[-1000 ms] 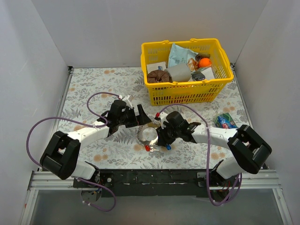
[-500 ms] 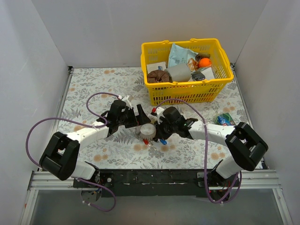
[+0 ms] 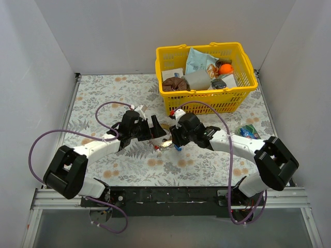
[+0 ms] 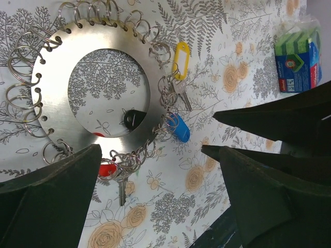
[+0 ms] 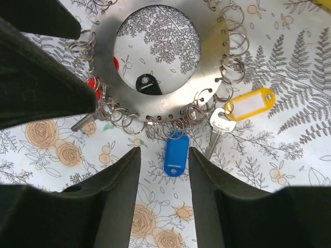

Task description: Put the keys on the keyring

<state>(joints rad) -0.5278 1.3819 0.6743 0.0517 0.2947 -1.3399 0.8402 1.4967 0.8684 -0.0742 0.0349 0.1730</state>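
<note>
Top view, keyring: I find it (image 3: 165, 142) on the fern-print table (image 3: 98, 98), about mid-table and mostly hidden between the two gripper heads.
Top view, left gripper: it (image 3: 154, 133) is low at the ring's left side. I cannot read its jaw gap from up here.
Top view, right gripper: it (image 3: 174, 140) is low at the ring's right side, with a speck of blue just beside it.
Top view, surroundings: a yellow basket (image 3: 199, 106) sits behind the grippers, and a green-and-blue pack (image 3: 248, 133) lies off to the right.
Left wrist, jaws: spread wide and holding nothing. One finger (image 4: 51, 196) overlaps the ring's near edge.
Left wrist, keyring: it lies flat, a wide band with an open centre, its rim lined with small split rings (image 4: 23, 57).
Left wrist, keys: I see the yellow key (image 4: 180, 54), blue key (image 4: 181, 129) and red key (image 4: 107, 168) along the rim among those rings. A black tab (image 4: 135, 119) shows through the centre.
Right wrist, jaws: a narrow gap, gripping nothing. The blue key lies on the table between the fingertips (image 5: 132, 165).
Right wrist, keyring: it lies flat just ahead of the tips, with the yellow key to its right and the red key at its left edge.
</note>
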